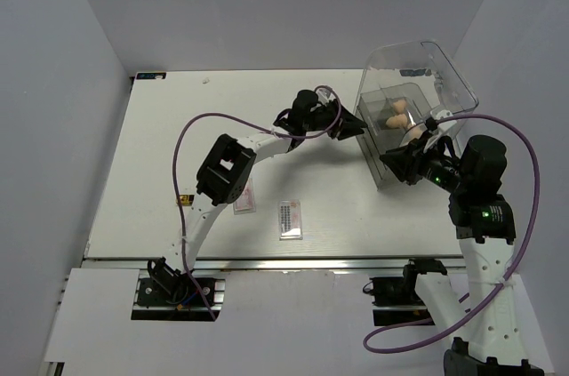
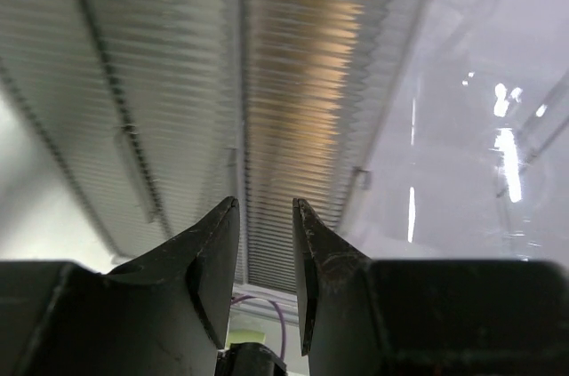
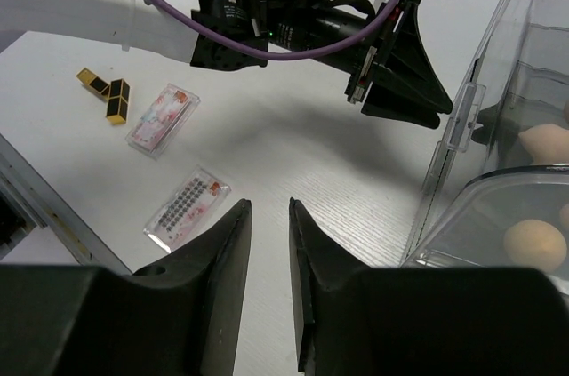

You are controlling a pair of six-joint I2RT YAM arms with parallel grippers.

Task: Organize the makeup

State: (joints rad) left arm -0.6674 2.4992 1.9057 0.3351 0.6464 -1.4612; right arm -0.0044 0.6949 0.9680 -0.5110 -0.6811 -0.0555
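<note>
At least three peach sponges (image 3: 533,244) (image 3: 547,140) lie inside the clear drawer box (image 3: 498,83), whose lid stands open. On the table lie a pinkish palette (image 3: 162,118), a dark-rowed palette (image 3: 187,207) and two gold-and-black lipsticks (image 3: 89,81) (image 3: 117,100). From above, the lipsticks show in part just left of the left arm. My left gripper (image 2: 265,205) has its tips at the box's ribbed wall (image 2: 311,83), jaws a little apart with nothing between them. My right gripper (image 3: 268,207) hovers over the near end of the box, narrowly open and empty.
The box (image 1: 444,83) stands at the back right of the white table (image 1: 178,127). The left arm (image 1: 227,167) stretches across the middle, above the pinkish palette (image 1: 245,198). The dark-rowed palette (image 1: 291,219) lies near the front edge.
</note>
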